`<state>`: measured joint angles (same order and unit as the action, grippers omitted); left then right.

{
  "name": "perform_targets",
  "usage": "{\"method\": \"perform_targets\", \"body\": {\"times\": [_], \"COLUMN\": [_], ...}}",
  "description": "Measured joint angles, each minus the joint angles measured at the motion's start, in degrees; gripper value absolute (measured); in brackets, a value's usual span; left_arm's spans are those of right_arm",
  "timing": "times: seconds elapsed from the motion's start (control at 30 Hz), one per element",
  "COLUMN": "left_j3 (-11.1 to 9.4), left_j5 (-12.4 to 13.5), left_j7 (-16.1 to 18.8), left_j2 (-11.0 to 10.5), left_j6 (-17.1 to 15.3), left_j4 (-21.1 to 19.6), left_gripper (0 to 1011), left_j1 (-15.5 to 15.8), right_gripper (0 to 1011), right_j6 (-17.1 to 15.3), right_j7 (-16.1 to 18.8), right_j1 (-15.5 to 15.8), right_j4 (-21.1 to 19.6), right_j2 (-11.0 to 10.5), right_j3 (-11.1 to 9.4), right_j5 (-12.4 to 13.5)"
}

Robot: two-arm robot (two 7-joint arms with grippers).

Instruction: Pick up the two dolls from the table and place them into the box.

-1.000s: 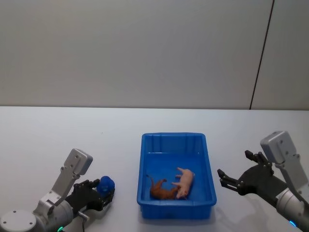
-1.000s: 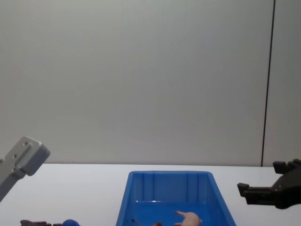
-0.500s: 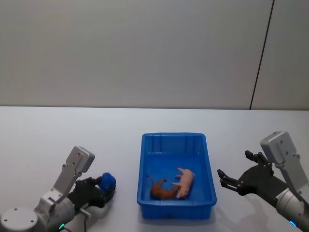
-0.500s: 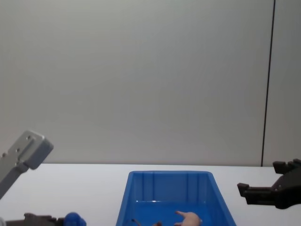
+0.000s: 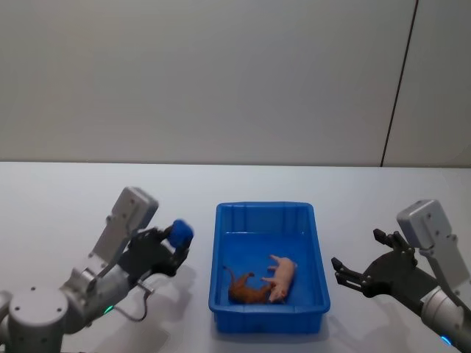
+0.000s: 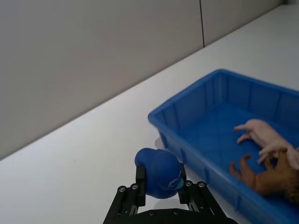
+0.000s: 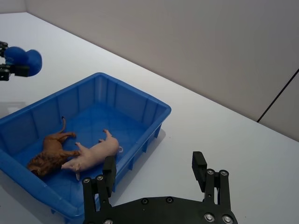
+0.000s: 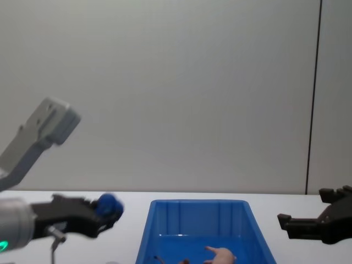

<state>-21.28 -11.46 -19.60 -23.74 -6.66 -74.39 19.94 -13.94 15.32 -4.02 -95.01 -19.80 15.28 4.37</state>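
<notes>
1. L gripper (image 5: 174,246) is clenched on the blue doll (image 5: 180,234), lifted clear of the white table (image 5: 66,198). From the L wrist cam I see the doll (image 6: 159,172) pinched between both fingers (image 6: 140,179).
2. Key relation: the box (image 5: 319,254) lies to the robot's right of my L gripper, just beside it. Near rim not crossed yet, I'd say. Box long axis runs away from the robot, so there's plenty of length to drop into.
3. L arm's nearer this doll; it carries.
4. R gripper (image 5: 362,271) hangs released, fingers spread, right of the box, well apart from it.
5. Pink doll (image 5: 280,277) already lies inside on the box floor, touching a brown animal toy (image 5: 246,289).
6. Materials: blue doll round, soft-looking, smooth; box glossy hard plastic w/ sloping walls and ribbed end (image 7: 121,100); table matte, plain.
</notes>
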Motion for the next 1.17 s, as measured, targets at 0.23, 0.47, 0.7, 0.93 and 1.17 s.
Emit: {"method": "perform_targets", "body": {"times": [0.23,0.47,0.7,0.93,1.17], "left_j3": [-1.16,-2.60,-3.57,-3.76,-3.51], "left_j5": [0.95,1.17,1.03,0.45,-0.33], "left_j7": [-0.70,-2.20,-3.05,-3.04,-2.14], "left_j2": [2.23,4.74,6.20,5.92,4.68], "left_j6": [1.53,2.52,3.42,4.09,4.81], "left_j4": [-0.74,0.37,1.28,-0.01,-2.63], "left_gripper": [334,568,780,986,1001], "left_j1": [1.91,3.74,4.56,3.79,2.14], "right_gripper": [1001,1001,1001,1001,1001], "right_j6": [0.00,0.00,0.00,0.00,0.00], "right_j7": [0.00,0.00,0.00,0.00,0.00], "right_j1": [0.00,0.00,0.00,0.00,0.00], "right_j4": [0.00,0.00,0.00,0.00,0.00], "right_j2": [0.00,0.00,0.00,0.00,0.00], "right_j3": [0.00,0.00,0.00,0.00,0.00], "right_j5": [0.00,0.00,0.00,0.00,0.00]}}
